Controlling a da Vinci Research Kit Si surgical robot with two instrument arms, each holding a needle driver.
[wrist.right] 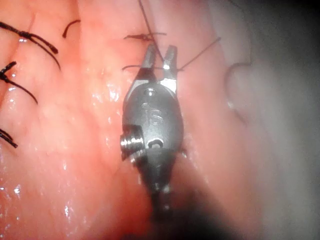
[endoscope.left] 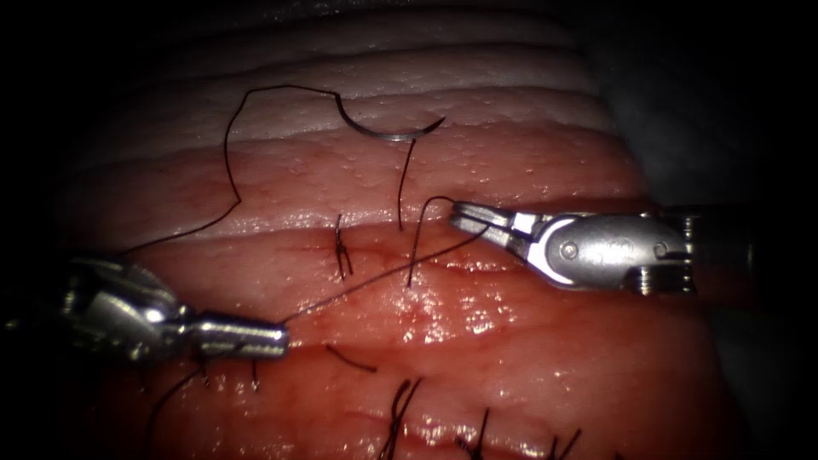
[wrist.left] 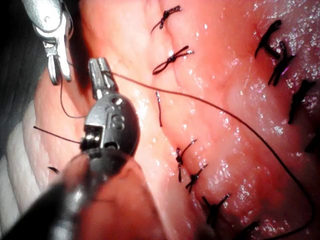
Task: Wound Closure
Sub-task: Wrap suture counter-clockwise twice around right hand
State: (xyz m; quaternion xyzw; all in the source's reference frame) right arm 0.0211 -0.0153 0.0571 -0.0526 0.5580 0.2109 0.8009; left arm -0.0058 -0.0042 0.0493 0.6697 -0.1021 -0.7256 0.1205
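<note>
The curved needle (endoscope.left: 388,134) lies free on the pale tissue (endoscope.left: 477,94) beyond the cut, held by neither tool and not in the tissue. Thread (endoscope.left: 228,162) leaves its left end, loops up and left, then runs down toward the left tool. My left tool (endoscope.left: 281,338) is shut on the thread (endoscope.left: 375,281), which runs taut up and right to my right tool (endoscope.left: 457,217). The right tool's jaws stand slightly apart with the thread passing between them (wrist.right: 160,54). In the left wrist view the left tool (wrist.left: 100,67) grips the thread (wrist.left: 200,102).
A tied stitch (endoscope.left: 342,251) sits on the cut left of the right tool's tip. Several more dark stitches (endoscope.left: 400,409) line the tissue nearer the front. A short cut end of thread (endoscope.left: 349,359) lies on the wet red tissue.
</note>
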